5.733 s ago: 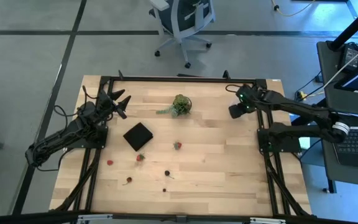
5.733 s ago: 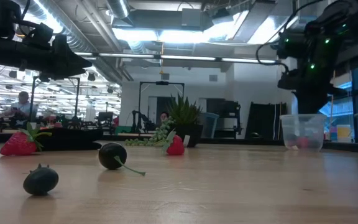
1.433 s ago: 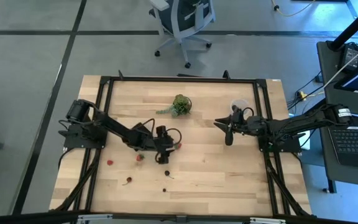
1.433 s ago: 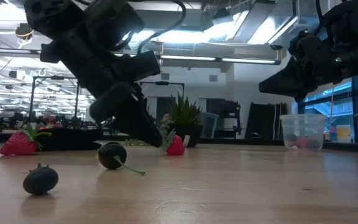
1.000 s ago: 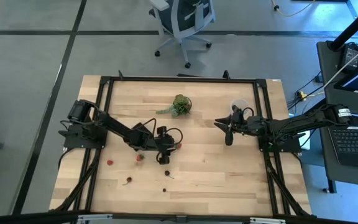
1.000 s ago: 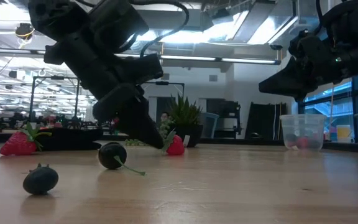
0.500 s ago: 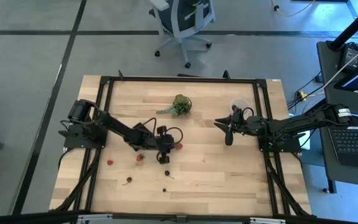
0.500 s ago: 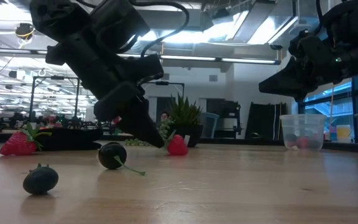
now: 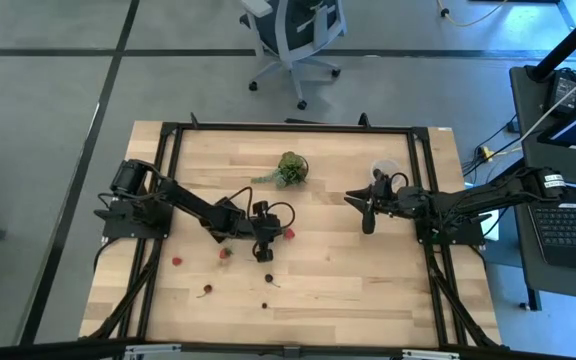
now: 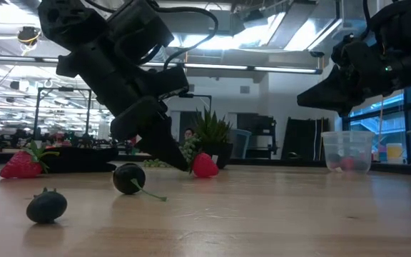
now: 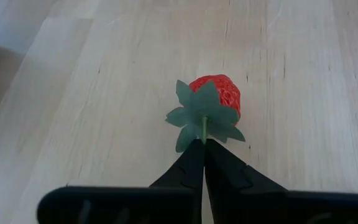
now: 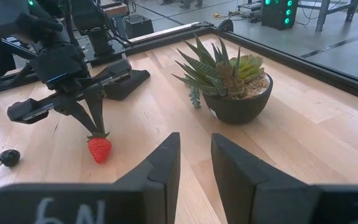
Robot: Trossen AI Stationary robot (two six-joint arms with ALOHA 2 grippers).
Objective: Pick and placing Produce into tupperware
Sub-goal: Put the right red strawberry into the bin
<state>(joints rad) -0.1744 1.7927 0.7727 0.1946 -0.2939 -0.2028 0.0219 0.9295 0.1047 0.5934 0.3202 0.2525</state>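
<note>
One strawberry (image 11: 215, 98) sits well in front of the potted plant (image 9: 291, 168) — left gripper (image 11: 202, 144) fingers pinch only its thin stem; it may slip. Right gripper (image 12: 193, 163) fingers parted, near the tupperware (image 10: 347, 150).

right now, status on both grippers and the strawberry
Left gripper shut on strawberry by its stem, mid-table. Right gripper open, waiting beside tupperware. Right gripper is between strawberry and tupperware.

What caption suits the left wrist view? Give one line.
Left pincer shut on the green stem of a red strawberry over the pale wooden table.
</note>
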